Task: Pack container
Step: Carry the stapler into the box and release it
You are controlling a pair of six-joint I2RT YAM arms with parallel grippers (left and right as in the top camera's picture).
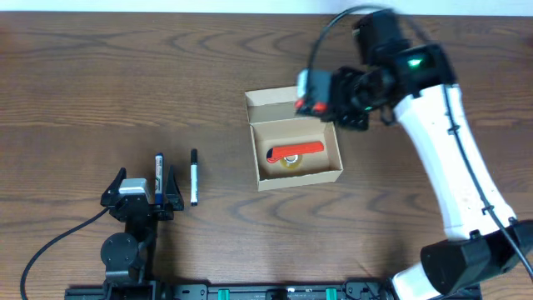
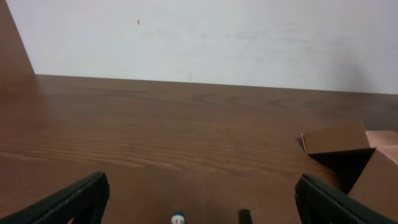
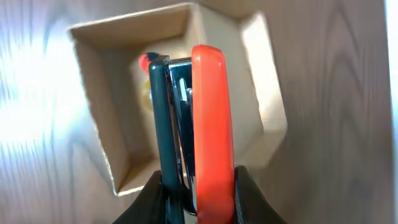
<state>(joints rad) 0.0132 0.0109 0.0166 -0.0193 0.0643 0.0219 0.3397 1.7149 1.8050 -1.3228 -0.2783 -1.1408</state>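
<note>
Above container, stapler in right claw.

- The container is open at the top. Its flap lid rises along the far edge and closes off that side.
- A red utility knife lies across the middle of the container floor, with bare cardboard around it.
- The right end effector, clamped on a stapler, hangs over the container's far right corner and blocks that way in from above.
- A blue pen lies between the spread fingers of the left end effector. A black pen lies just beside it on the right.
- Open surface runs between the black pen and the container.
</note>
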